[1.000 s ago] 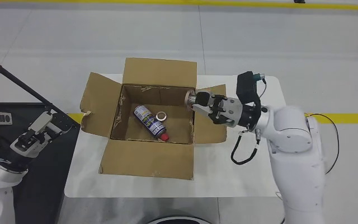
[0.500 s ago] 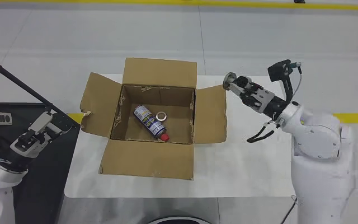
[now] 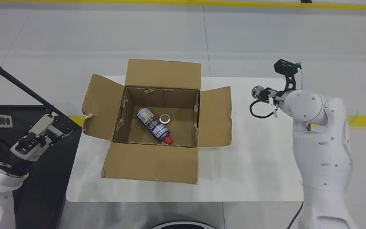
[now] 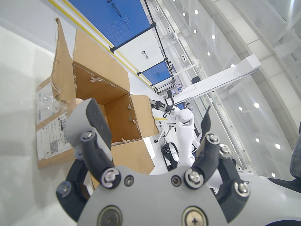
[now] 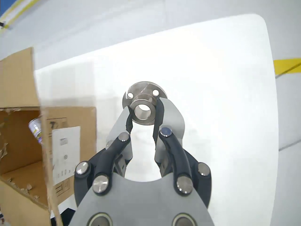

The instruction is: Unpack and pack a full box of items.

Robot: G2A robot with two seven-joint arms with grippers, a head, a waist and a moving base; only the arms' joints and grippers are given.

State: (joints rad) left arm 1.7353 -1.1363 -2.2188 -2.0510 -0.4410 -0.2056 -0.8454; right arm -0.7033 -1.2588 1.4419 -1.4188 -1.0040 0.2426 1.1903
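White table, right hand gripping holed silver flange — left hand spread empty.

White table with rounded corners, on a pale grey floor. Yellow line along the floor's far edge; another yellow stripe level with the table's middle, showing at both its sides. Just left of the table, a black platform, with a thin black rod slanting down toward it. In the left wrist view, blue panels in black frames, a white beam, and rows of round ceiling lights high overhead.
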